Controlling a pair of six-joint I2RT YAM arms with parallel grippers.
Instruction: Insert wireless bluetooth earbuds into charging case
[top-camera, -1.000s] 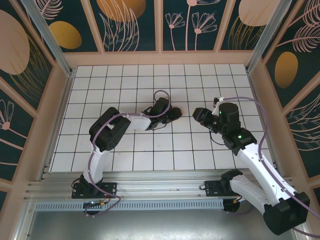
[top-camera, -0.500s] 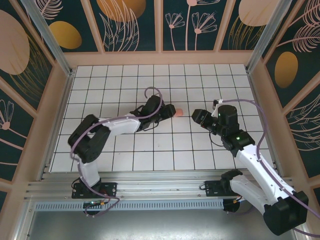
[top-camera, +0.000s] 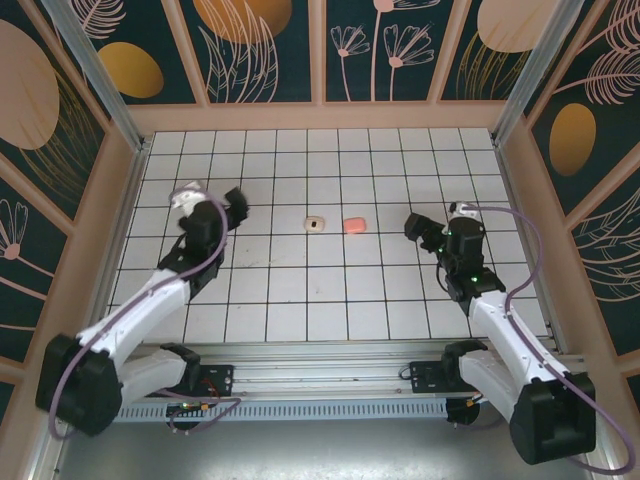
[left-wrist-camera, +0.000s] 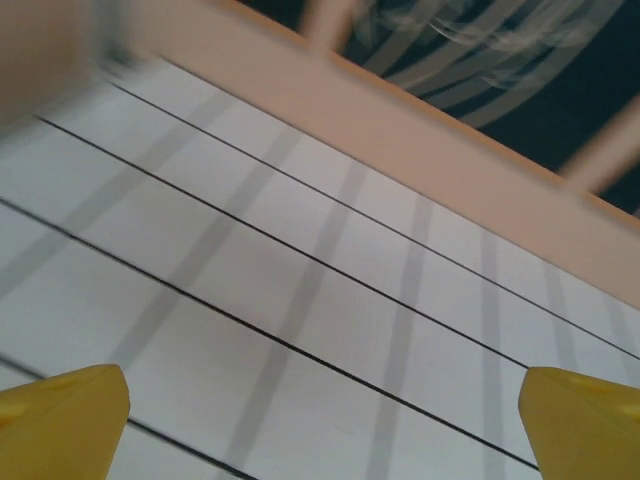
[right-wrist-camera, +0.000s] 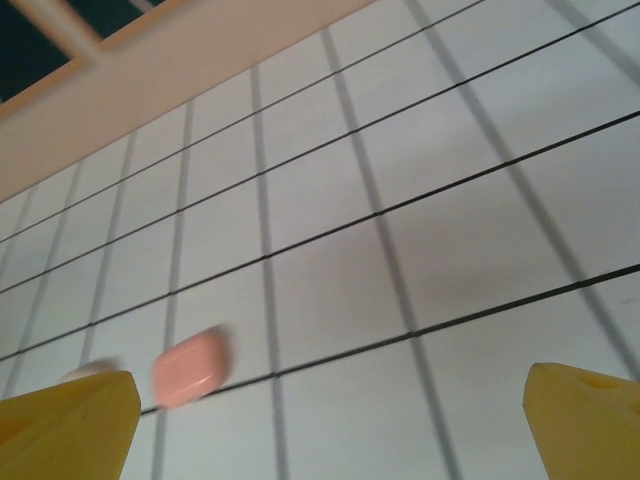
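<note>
A pink charging case (top-camera: 353, 226) lies shut on the white tiles near the middle of the table, with a smaller pale beige case (top-camera: 315, 223) just left of it. The earbuds are hidden. My left gripper (top-camera: 236, 204) hangs over the left tiles, well apart from both cases. Its yellow fingertips (left-wrist-camera: 60, 420) stand wide, so the left gripper (left-wrist-camera: 320, 430) is open over bare tile. My right gripper (top-camera: 416, 228) is right of the pink case, open and holding nothing (right-wrist-camera: 330, 430). In the right wrist view the pink case (right-wrist-camera: 190, 368) lies ahead to the left, blurred.
A wooden rim (top-camera: 320, 116) and patterned panels wall in the tiled table (top-camera: 300, 290) on three sides. Aluminium posts (top-camera: 95, 75) stand at the back corners. The arm bases sit on a rail (top-camera: 320, 380) at the near edge.
Both grippers have opened and drawn back from the middle. The left arm swung far to the left, the right a little to the right. The two cases now lie uncovered on the tiles.
</note>
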